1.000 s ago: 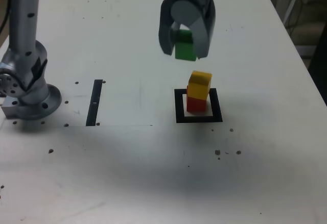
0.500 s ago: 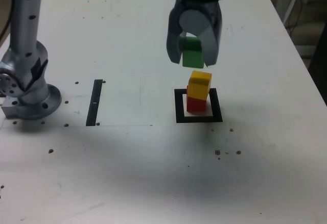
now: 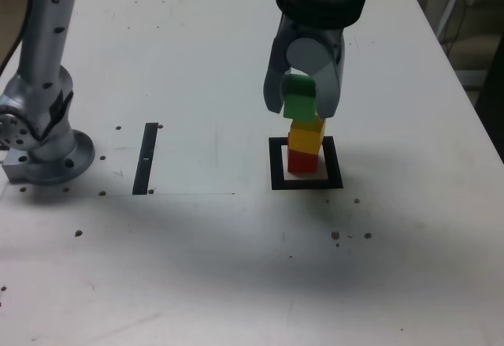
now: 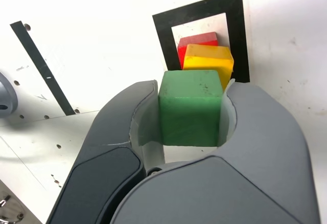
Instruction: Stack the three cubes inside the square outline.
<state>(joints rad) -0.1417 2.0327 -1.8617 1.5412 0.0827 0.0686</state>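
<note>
The white worktop (image 3: 197, 267) spread beneath me, and my arm's grey base (image 3: 43, 137) stood well off toward the exterior view's left. My arm reached over from its base, its wrist pointing steeply down so that my pincer (image 3: 303, 102) hung nearly upright over the stack. The square outline (image 3: 305, 180) lay directly below my pincer, its black frame flat on the worktop. A thin black strip (image 3: 146, 158) lay apart from it, toward the base. My pincer was clamped on the green cube (image 3: 299, 100), one jaw pressed to each side of it. In the wrist view the green cube (image 4: 190, 106) filled the gap between my jaws. Just under it sat the yellow cube (image 3: 307, 135), resting on the red cube (image 3: 302, 161) inside the outline. Whether green touched yellow, I could not tell.
</note>
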